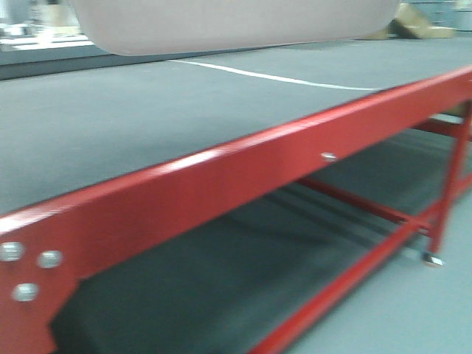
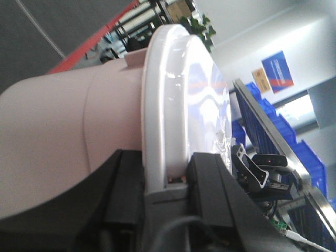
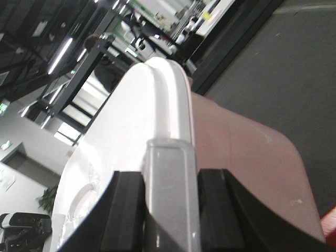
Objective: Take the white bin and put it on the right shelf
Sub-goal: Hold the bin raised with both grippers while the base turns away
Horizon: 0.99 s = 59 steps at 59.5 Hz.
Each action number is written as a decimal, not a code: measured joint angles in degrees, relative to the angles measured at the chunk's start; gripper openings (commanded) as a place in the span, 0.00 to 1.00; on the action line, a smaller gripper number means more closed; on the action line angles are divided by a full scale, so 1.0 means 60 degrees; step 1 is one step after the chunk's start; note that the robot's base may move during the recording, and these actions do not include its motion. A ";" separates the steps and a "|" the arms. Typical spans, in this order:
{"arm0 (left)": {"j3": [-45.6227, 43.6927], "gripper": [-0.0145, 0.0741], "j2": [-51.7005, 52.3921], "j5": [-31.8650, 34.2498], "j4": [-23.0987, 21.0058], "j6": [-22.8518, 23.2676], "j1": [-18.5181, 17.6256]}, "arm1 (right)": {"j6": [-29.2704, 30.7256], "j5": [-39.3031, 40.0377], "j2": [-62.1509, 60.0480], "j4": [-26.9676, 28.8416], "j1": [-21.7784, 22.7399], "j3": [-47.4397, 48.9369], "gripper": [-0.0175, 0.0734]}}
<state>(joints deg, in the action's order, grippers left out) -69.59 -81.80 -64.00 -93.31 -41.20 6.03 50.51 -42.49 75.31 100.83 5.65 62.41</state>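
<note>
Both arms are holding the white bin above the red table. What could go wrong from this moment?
1. The left gripper and the right gripper pinch the white bin only at the edge of its lid. The lid could come loose, or the bin could slip from the fingers.
2. The bin hangs low over the red-framed table, so its bottom might catch the table when carried sideways.
</note>
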 measured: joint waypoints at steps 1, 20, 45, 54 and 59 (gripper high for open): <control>0.0000 0.03 0.0000 0.0000 0.0000 0.0000 0.0000 | 0.0000 0.0000 0.0000 0.0000 0.0000 0.0000 0.26; 0.0000 0.03 0.0000 0.0000 0.0004 0.0017 0.0000 | 0.0000 -0.0037 0.0000 0.0000 0.0000 0.0000 0.26; 0.0000 0.03 0.0000 -0.0023 0.0021 0.0017 0.0000 | -0.0015 -0.0033 0.0000 0.0000 0.0000 0.0000 0.26; 0.0000 0.03 0.0000 -0.0023 0.0021 0.0017 0.0000 | -0.0015 -0.0033 0.0000 0.0000 0.0000 0.0000 0.26; 0.0000 0.03 0.0000 -0.0023 0.0021 0.0017 0.0000 | -0.0015 -0.0033 0.0000 0.0000 0.0000 0.0000 0.26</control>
<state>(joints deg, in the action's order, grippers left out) -69.59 -81.80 -64.13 -93.18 -41.10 6.03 50.42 -42.69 75.31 100.83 5.65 62.41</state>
